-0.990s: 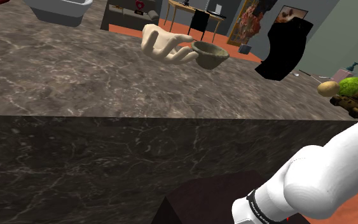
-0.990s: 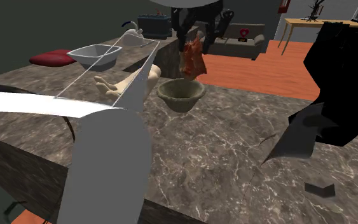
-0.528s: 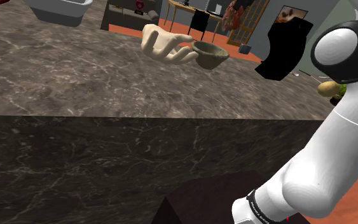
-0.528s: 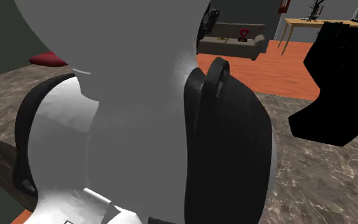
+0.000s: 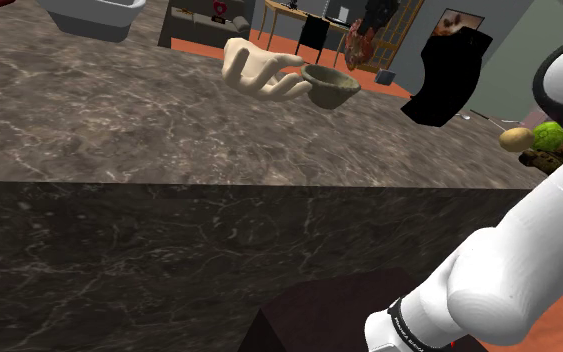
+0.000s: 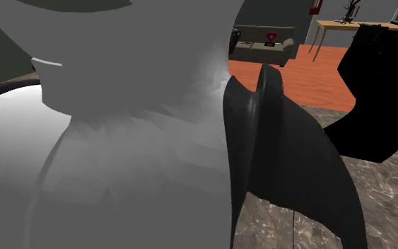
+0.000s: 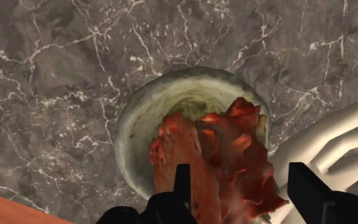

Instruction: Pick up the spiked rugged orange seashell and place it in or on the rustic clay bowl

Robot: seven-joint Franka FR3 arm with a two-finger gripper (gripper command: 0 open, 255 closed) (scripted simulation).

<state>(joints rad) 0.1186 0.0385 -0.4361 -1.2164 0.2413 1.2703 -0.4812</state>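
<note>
We see the end effector [image 7: 240, 170] closed partway on the spiked orange-red seashell [image 7: 215, 143] — its two black fingers [image 7: 182, 182] clasp the shell between them. The seashell hangs in the air directly over the greenish-tan bowl [image 7: 130, 130], clear of its rim. The bowl stands on the dark marbled table [image 7: 56, 76] — just beside a pale hand-shaped ornament [image 7: 327, 143].

A dark veined marble tabletop [image 5: 119, 120] carries a cream sculpted palm with spread fingers [image 5: 254, 68]; a white basin [image 5: 94, 15] sits at the shoulder view's far left.
</note>
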